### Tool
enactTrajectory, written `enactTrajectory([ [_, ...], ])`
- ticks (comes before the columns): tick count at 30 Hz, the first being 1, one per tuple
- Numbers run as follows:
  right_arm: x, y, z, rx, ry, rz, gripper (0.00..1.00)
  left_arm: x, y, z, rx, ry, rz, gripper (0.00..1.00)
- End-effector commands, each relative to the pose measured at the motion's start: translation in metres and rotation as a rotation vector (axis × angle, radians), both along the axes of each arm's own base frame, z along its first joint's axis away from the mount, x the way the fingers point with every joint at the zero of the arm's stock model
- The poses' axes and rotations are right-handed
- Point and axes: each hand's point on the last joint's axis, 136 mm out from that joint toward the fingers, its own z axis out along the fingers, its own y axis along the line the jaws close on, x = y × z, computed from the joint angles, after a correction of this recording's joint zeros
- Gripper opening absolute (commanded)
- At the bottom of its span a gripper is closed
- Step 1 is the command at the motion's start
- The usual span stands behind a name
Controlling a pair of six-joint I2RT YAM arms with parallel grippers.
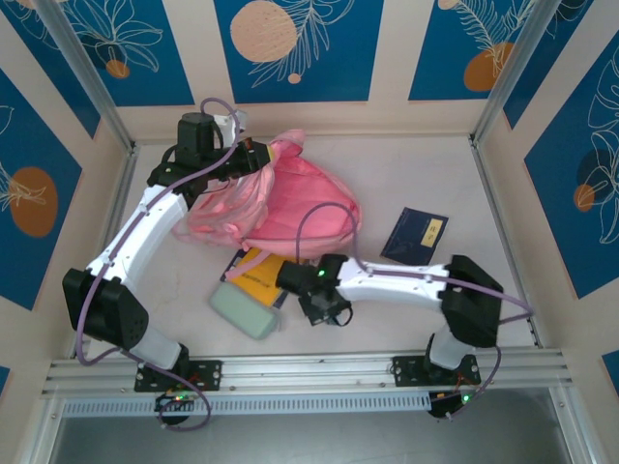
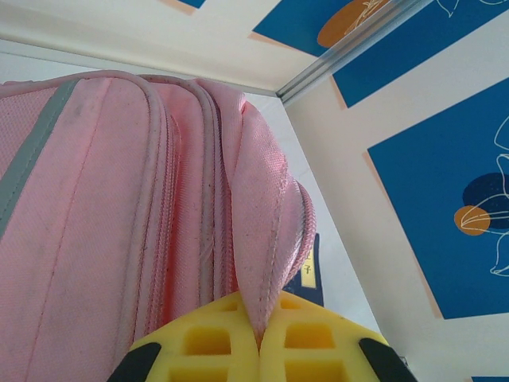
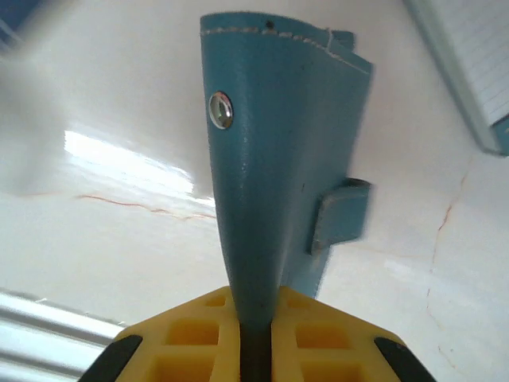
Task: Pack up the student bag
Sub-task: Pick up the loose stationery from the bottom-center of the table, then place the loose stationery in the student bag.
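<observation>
The student bag [image 1: 290, 198] is a large pink fabric backpack lying at the back left of the table. My left gripper [image 1: 253, 159] is at its top edge, shut on a fold of the bag's pink fabric [image 2: 262, 231]; the yellow fingers [image 2: 215, 342] pinch that fold between them. My right gripper [image 1: 327, 311] is low over the table in front of the bag. It is shut on a teal leather notebook cover [image 3: 278, 143] with a metal snap and a pen loop, which stands up between its yellow fingers [image 3: 334, 342].
A yellow book [image 1: 259, 271] and a pale green pouch [image 1: 247, 311] lie in front of the bag, just left of the right gripper. A dark blue booklet [image 1: 416, 235] lies to the right. Walls and rails enclose the table.
</observation>
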Motion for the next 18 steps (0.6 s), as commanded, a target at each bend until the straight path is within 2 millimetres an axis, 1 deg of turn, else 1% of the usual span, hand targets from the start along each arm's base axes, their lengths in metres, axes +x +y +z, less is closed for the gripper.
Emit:
enactTrajectory([
  [1,0.012,0.003,0.036,0.154,-0.023,-0.006,0.1,0.011,0.008,0.008,-0.008,-0.047,0.034,0.0],
  [4,0.033,0.011,0.073,0.357,-0.035,-0.053,0.1,0.01,0.008,0.01,-0.01,-0.052,0.029,0.0],
  [7,0.058,0.023,0.113,0.585,-0.046,-0.093,0.1,0.008,0.008,0.015,-0.011,-0.06,0.023,0.0],
  [9,0.082,0.029,0.138,0.705,-0.073,-0.13,0.08,0.005,0.008,0.02,-0.007,-0.072,0.013,0.0],
  [11,0.105,0.036,0.159,0.807,-0.086,-0.169,0.06,0.004,0.01,0.024,0.008,-0.086,0.018,0.0],
  [12,0.119,0.04,0.169,0.86,-0.095,-0.199,0.06,0.002,0.012,0.028,0.016,-0.097,0.025,0.0],
  [15,0.161,0.05,0.183,0.98,-0.098,-0.281,0.06,-0.001,0.016,0.036,0.023,-0.121,0.032,0.0],
  [18,0.205,0.061,0.181,1.045,-0.081,-0.368,0.06,-0.006,0.017,0.045,0.013,-0.14,0.028,0.0],
])
